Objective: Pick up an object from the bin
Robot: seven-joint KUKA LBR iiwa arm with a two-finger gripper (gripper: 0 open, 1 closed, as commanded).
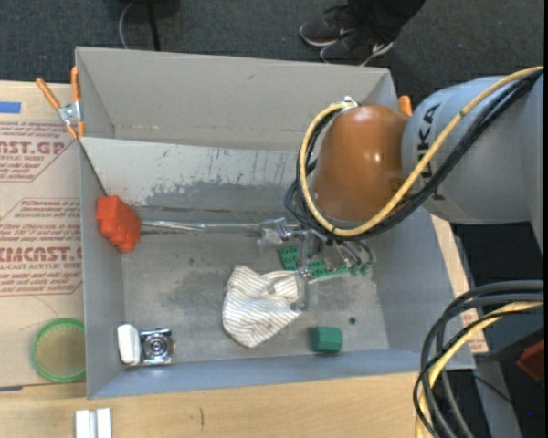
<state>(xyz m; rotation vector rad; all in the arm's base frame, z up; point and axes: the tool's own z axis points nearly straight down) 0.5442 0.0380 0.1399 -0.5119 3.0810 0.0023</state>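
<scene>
Cloth (256,310), white with faint stripes and crumpled — lying on the grey floor of the bin (173,281), toward the near wall and a little right of the middle, resting mostly on the metal with its upper right corner seemingly gathered and raised. Meeting it at its upper right corner: gripper (299,290), hanging low under the arm's orange cover, touching the fabric or hovering just above it. Clenched on a fold or released over it? Cannot tell, with the tip sitting against the pale cloth and half hidden by the wrist. Judging progress from that: reaching in apparently done, or nearly so; grasping unconfirmed; lifting clear of the floor not yet done. Remaining, then — closing on the fabric if not already closed, rising, and carrying it clear of the bin's walls. Lying near the cloth, toward the near right corner and apart from it: small green block (326,338). Sitting well apart against the left wall: orange-red lump (119,224). Resting in the near left corner: small white piece (128,343) just beside a shiny square metal thing (156,345). Likely needing care while rising, loose folds being apt to slip out of a shallow pinch.
</scene>
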